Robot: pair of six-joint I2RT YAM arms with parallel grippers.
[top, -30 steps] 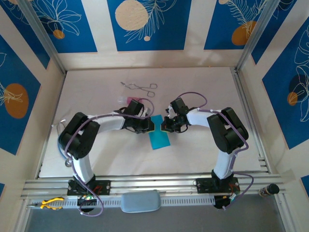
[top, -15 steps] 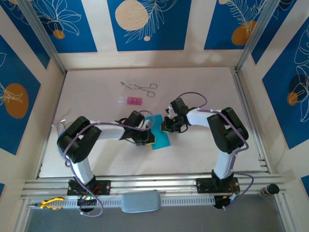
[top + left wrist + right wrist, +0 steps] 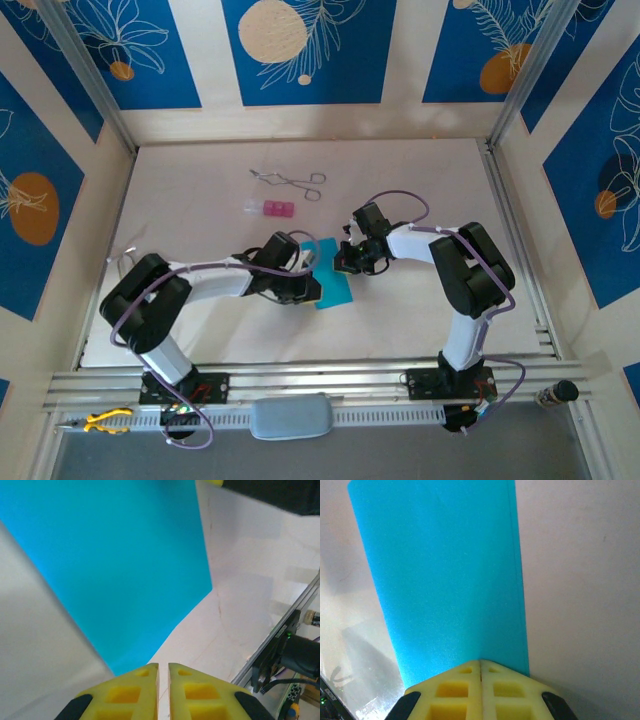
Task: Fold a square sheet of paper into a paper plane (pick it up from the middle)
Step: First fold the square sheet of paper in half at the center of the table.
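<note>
The cyan-blue sheet of paper (image 3: pixel 333 282) lies on the white table as a folded, narrow rectangle between the two arms. My left gripper (image 3: pixel 311 288) is at its left edge, low over the table. In the left wrist view the left gripper (image 3: pixel 163 666) is nearly shut with nothing in it, and the paper (image 3: pixel 115 565) spreads just beyond and left of the tips. My right gripper (image 3: pixel 345 263) is at the paper's right edge. In the right wrist view the right gripper (image 3: pixel 480 662) is shut, its tips resting on the near edge of the flat paper (image 3: pixel 445 580).
Metal forceps (image 3: pixel 290 181) and a small pink block (image 3: pixel 273 209) lie farther back on the table. An aluminium rail (image 3: pixel 280 635) runs along the table's near edge. Blue patterned walls close in the sides and back.
My left gripper has slid from the paper's far left corner down along its left edge toward me, the arm stretching out. The right gripper and the paper have stayed put.
</note>
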